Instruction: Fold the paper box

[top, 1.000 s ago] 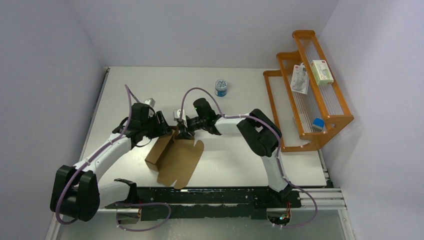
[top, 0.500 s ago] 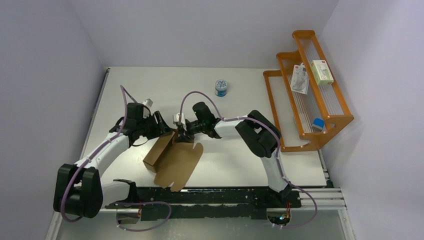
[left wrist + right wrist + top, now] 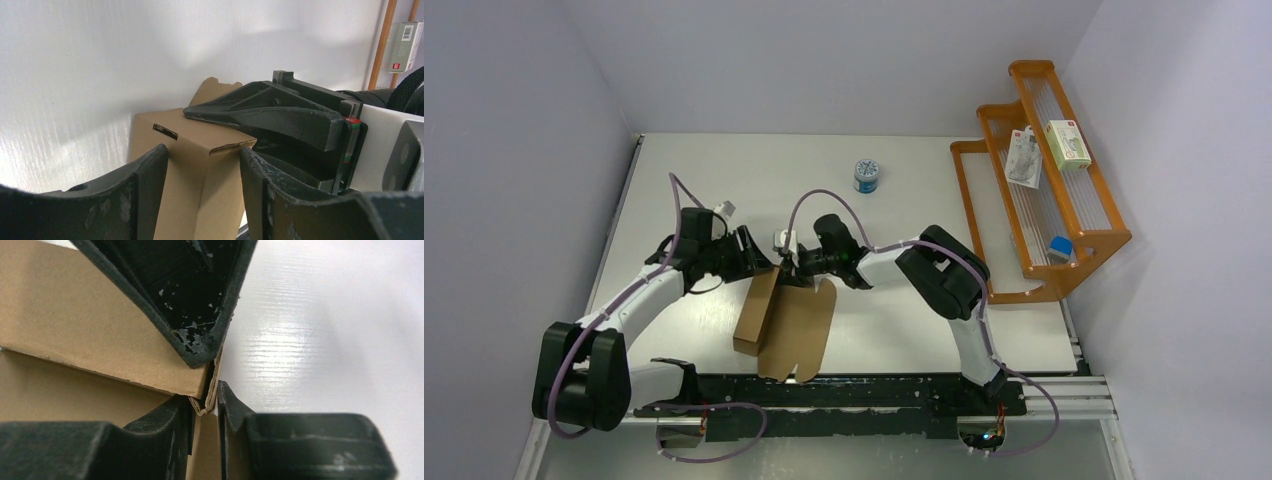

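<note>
Swung round on the counter [image 3: 684, 180] since a second ago, the paper box [image 3: 792, 318] is now laid near-to-far, left of centre. Light, easily creased card is judged best taken by its edges. Its far flap is pinched by the nearly closed right jaws. Its far end is straddled by the left jaws, but whether it is gripped cannot be told.

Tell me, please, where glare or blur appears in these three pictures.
Top view: even light, no glare, the box sharp. Left wrist view: glare on the table at lower left, fingers of the left hand dark and blurred. Right wrist view: strong glare on the table at right, fingers of the right hand out of focus.
</note>
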`<state>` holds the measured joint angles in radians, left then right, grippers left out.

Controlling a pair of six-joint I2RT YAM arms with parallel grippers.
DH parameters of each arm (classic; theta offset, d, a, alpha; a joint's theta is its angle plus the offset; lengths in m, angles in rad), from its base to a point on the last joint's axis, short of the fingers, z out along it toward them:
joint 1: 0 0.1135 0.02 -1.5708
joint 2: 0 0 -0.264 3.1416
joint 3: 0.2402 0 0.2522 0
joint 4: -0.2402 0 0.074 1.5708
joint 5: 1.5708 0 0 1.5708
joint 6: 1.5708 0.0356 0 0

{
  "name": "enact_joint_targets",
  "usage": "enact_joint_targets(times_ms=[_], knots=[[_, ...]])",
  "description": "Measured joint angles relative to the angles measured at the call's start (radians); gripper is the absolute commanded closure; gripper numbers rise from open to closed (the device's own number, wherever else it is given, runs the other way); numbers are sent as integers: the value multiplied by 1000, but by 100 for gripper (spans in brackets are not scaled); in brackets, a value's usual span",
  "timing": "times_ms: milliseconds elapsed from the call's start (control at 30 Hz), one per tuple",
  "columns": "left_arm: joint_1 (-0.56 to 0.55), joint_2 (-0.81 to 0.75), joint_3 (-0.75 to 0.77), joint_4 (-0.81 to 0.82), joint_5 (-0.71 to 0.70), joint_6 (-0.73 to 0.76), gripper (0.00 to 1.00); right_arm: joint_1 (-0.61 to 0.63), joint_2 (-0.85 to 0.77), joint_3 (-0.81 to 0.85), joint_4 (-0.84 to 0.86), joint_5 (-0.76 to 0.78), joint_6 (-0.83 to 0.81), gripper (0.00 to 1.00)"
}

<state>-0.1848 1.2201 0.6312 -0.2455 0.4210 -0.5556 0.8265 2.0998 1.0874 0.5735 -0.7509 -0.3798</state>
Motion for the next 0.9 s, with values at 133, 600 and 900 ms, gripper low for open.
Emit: enact_joint_targets(times_ms=[133,600,900], knots=[[0,10,1,9,14,3,39,5,-10,-35,56,48,50,84],[38,68,130,-48,23,82,31,15,-97,-51,31,360,288,85],[50,195,194,-85,103,148,31,19,-109,-50,-68,479,354,84]])
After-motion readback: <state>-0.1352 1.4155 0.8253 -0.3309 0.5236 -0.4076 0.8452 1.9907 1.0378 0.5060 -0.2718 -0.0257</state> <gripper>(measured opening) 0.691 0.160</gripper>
